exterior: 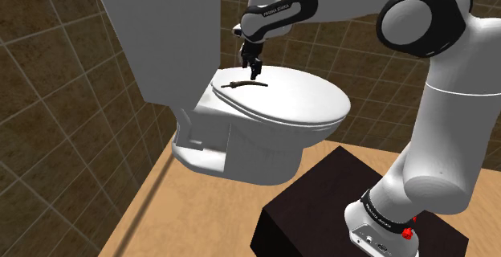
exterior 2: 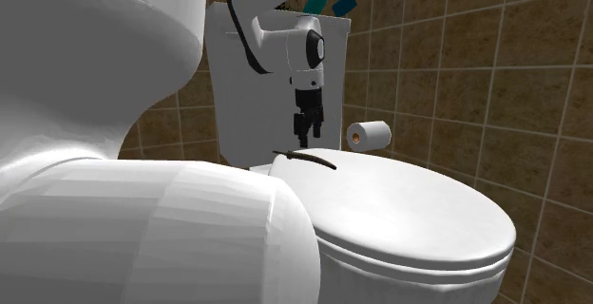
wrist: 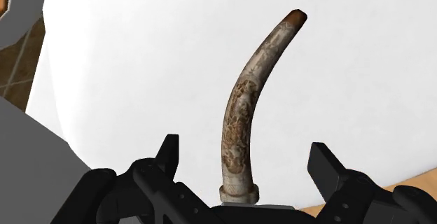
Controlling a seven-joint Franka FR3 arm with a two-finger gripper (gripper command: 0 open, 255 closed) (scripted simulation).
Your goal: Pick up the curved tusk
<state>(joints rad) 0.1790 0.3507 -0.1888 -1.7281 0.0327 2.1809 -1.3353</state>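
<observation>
Hovering just above the toilet lid [exterior: 313, 107], the tool [exterior: 255, 71] is released, fingers [wrist: 167, 161] straddling the tusk [wrist: 241, 110] lying near the tank [exterior: 160, 30]; still the approach step, I judge: next lower and clench across its thick end

Tusk [exterior: 241, 83] detail too sm. in shoulder view, tank [exterior: 160, 30] top cut off

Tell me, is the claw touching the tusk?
Apart. The wrist view shows bare lid on both sides between the tusk and the open claw.
</observation>
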